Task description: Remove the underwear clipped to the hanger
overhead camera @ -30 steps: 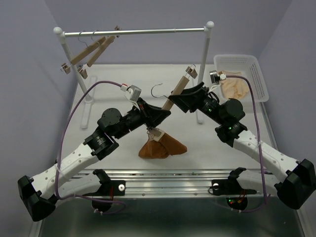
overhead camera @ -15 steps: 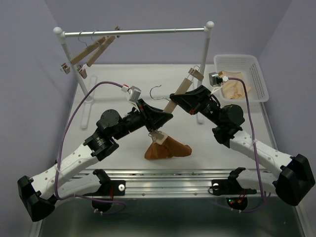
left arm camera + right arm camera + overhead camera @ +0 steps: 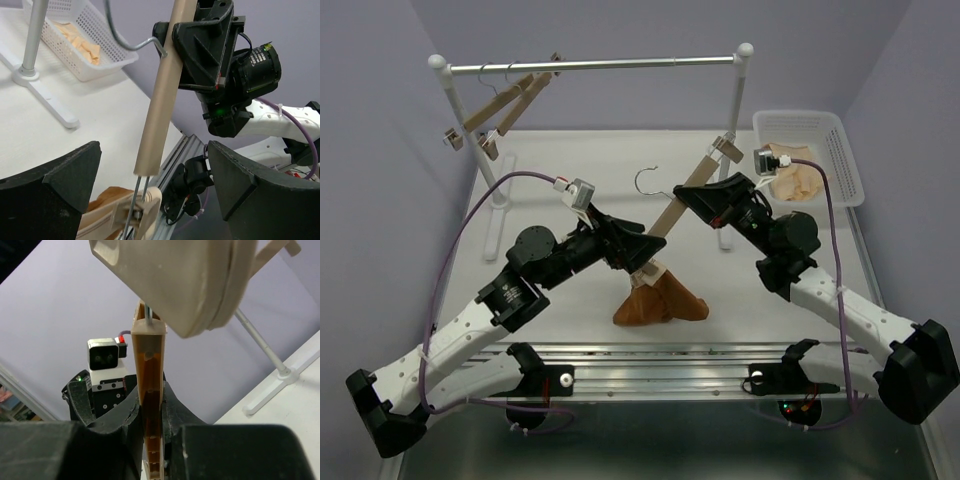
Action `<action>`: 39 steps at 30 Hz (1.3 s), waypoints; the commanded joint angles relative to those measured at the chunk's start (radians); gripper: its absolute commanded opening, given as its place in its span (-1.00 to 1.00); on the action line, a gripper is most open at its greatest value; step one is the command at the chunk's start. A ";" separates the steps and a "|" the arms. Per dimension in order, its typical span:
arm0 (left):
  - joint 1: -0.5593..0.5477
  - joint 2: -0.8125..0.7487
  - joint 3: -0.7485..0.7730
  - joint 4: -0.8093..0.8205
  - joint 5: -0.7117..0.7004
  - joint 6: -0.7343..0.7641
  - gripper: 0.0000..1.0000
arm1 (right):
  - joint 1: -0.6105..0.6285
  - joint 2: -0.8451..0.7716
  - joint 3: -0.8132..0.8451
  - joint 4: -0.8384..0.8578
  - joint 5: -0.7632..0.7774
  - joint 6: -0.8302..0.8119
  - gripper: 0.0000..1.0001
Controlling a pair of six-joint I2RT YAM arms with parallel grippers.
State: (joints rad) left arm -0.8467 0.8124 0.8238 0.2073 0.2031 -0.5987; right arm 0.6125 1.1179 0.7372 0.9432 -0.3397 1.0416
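left fingers (image 3: 55, 180) sprung wide, right fingers (image 3: 122, 417) newly clamped — on hanger (image 3: 666, 214)

obstacle: hanger (image 3: 665, 218) slanting over table (image 3: 590, 150) centre | gap: left of its hook (image 3: 645, 178), toward rack (image 3: 600, 66)

We are looking at lilac walls (image 3: 650, 25) closing in a white table (image 3: 570, 150) on three sides. A rack (image 3: 620, 65) is standing at its back, with bare hangers (image 3: 510, 100) hanging at the left. A white basket (image 3: 845, 160) is holding peach cloth (image 3: 800, 182) at the far right.
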 commanded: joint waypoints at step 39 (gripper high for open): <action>0.080 -0.081 -0.144 0.069 0.128 -0.154 0.75 | -0.163 0.168 0.183 0.078 -0.274 0.183 -0.99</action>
State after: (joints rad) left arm -0.7765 0.7383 0.6815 0.1967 0.2890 -0.7437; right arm 0.4568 1.2968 0.8577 0.9138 -0.5945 1.2053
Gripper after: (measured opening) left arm 0.876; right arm 0.191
